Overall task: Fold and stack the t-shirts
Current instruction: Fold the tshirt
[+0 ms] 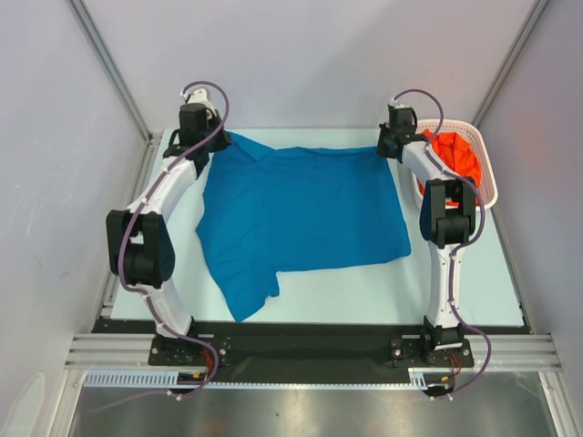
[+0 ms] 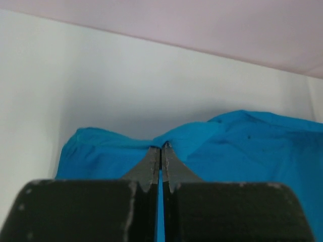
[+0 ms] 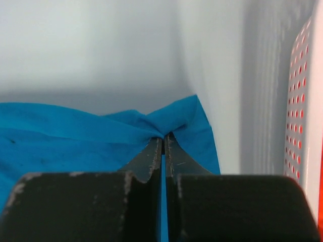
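Left jaws and right jaws each pinch a far corner of the blue t-shirt (image 1: 301, 214), lying unfolded on the bench (image 1: 364, 293). The orange-red t-shirt (image 1: 458, 155) sits in the basket (image 1: 488, 168), so both folds and the stacking seem left.

T-shirts: 2, i.e. 1 blue t-shirt (image 1: 301, 214) mid surface (image 1: 364, 291) + 1 orange-red t-shirt (image 1: 458, 155) far right. Basket (image 1: 489, 168): 1, white, far right. Arms: 2. Claws: 2, i.e. left claw (image 2: 161, 148) + right claw (image 3: 163, 138), 1 per arm. Surface: 1.
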Tool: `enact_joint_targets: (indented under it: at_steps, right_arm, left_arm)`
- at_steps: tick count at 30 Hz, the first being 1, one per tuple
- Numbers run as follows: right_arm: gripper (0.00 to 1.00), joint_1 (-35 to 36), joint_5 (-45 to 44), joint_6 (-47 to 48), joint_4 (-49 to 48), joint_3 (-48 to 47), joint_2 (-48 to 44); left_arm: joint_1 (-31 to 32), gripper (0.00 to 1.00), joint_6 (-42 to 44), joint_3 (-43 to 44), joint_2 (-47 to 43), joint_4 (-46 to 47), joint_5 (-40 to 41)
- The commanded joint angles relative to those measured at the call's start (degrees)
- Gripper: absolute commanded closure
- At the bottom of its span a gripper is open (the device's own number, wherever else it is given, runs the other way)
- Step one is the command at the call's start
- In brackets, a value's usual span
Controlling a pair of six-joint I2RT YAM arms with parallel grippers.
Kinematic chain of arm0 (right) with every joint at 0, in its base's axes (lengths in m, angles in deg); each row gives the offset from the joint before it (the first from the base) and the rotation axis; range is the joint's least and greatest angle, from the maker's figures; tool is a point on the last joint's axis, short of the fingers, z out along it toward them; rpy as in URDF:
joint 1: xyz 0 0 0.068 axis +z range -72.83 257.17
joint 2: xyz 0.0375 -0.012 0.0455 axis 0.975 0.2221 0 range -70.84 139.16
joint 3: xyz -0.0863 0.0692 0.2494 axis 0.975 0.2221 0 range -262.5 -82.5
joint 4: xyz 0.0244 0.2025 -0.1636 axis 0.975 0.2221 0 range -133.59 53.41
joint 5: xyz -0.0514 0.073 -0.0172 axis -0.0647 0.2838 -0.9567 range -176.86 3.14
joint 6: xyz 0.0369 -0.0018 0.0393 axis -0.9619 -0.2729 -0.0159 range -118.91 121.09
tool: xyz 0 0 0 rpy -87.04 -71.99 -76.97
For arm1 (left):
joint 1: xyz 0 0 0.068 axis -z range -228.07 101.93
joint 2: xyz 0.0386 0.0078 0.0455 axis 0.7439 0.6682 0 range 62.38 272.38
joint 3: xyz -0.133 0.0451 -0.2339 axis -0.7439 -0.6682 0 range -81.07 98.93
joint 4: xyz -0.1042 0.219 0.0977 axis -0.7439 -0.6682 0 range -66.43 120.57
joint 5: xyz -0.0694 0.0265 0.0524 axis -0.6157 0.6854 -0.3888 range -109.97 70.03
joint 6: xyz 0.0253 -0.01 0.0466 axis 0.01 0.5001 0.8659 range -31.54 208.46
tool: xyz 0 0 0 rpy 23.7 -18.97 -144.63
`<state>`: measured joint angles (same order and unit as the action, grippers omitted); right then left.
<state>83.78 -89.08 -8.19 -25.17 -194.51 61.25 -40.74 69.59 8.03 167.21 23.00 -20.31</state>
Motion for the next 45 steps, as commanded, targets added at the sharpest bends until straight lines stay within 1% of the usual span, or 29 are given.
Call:
enact_joint_targets:
  at_steps: [1, 4, 10, 12, 16, 26, 30, 35, 40, 45]
  right_arm:
    - [1.0, -0.2, -0.85, -1.36, 4.52, -0.85, -4.73]
    - [1.0, -0.2, -1.03, -1.79, 6.36, 0.3, -6.31]
    - [1.0, -0.46, -2.53, -4.25, 10.93, 1.71, -10.36]
    - [1.0, -0.46, -2.53, -4.0, 14.1, 0.57, -10.54]
    - [1.0, -0.64, -2.09, -3.99, 16.83, 1.96, -11.15]
    - [1.0, -0.55, -1.29, -3.38, 21.04, 5.66, -13.09]
    - [1.0, -0.63, -2.0, -3.2, 20.52, 8.9, -14.58]
    - [1.0, -0.55, -1.91, -2.76, 21.22, 9.79, -15.72]
    - [1.0, -0.63, -1.21, -3.2, 21.14, 14.09, -17.22]
    - [1.0, -0.37, -1.38, -3.81, 21.48, 16.47, -17.66]
  left_arm:
    - [0.4, 1.0, -1.96, -3.48, -5.16, -4.11, -1.15]
    - [0.75, 1.0, -2.57, -7.08, -8.67, -4.73, -0.8]
    - [1.46, 0.99, -2.75, -12.18, -12.63, -6.22, -3.0]
    - [1.46, 1.0, -2.92, -13.16, -14.13, -7.01, -3.79]
    - [1.46, 1.0, -2.75, -17.54, -17.56, -7.54, -3.97]
    - [1.46, 1.0, -2.13, -21.86, -22.74, -10.71, -3.7]
    - [1.46, 1.0, -2.57, -23.96, -24.24, -12.03, -4.23]
    - [1.28, 1.0, -2.49, -26.61, -26.44, -12.11, -4.05]
    - [1.19, 1.0, -1.6, -27.57, -26.61, -12.55, -4.67]
    - [1.19, 1.0, -3.71, -30.47, -26.79, -11.59, -6.16]
